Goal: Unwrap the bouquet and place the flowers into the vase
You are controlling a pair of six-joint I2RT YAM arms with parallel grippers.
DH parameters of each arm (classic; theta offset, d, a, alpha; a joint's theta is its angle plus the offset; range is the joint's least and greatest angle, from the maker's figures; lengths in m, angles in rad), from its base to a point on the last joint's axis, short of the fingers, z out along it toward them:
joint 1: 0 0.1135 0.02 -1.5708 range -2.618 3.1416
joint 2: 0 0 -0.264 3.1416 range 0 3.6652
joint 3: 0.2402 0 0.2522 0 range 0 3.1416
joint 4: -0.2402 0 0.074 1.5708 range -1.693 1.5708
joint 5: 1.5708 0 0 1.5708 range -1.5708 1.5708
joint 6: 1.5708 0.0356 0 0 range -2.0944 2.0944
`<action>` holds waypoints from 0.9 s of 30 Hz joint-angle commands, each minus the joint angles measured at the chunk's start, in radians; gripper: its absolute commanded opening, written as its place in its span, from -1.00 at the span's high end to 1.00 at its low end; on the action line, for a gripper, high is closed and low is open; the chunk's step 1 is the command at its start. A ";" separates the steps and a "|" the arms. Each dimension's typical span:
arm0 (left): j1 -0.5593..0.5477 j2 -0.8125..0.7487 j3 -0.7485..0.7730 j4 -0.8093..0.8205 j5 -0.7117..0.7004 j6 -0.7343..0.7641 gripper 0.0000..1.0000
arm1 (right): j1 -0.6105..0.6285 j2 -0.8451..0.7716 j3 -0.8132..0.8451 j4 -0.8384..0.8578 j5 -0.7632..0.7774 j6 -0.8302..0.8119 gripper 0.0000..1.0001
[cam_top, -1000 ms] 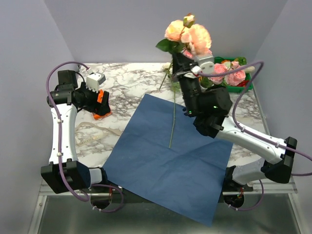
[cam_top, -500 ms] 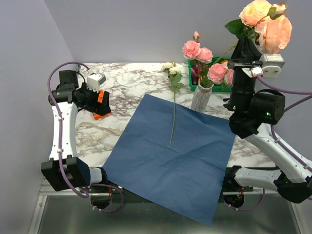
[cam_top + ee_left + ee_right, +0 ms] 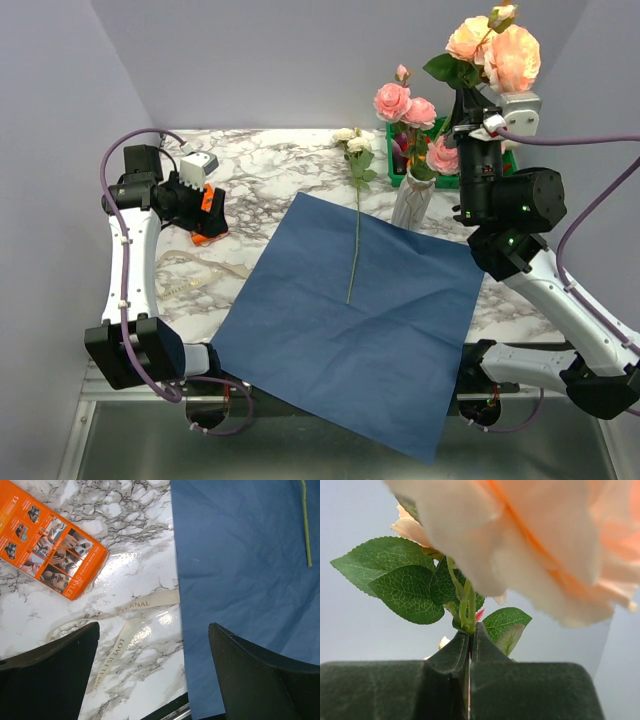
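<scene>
Peach roses (image 3: 495,52) held by right gripper (image 3: 469,632); only wrist cam shows stem (image 3: 468,607) pinched. Left gripper (image 3: 153,630) wide apart.

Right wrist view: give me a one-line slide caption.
Right gripper shut on the stem of a peach rose, green leaves spread just above its jaws.

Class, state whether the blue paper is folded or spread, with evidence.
Spread: the blue paper lies open and flat on the table, with a cream rose partly on it.
</scene>
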 commanded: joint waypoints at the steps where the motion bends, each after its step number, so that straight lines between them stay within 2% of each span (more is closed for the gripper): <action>1: 0.007 -0.008 -0.024 0.020 0.017 -0.006 -0.98 | -0.014 -0.010 0.019 -0.072 -0.020 0.088 0.92; 16: 0.007 -0.026 -0.039 0.026 0.013 0.000 -0.98 | -0.062 0.030 -0.038 -0.069 -0.051 0.114 0.97; 27: 0.007 -0.003 -0.033 0.031 0.021 -0.006 -0.98 | -0.097 0.044 0.019 -0.083 -0.080 0.084 0.98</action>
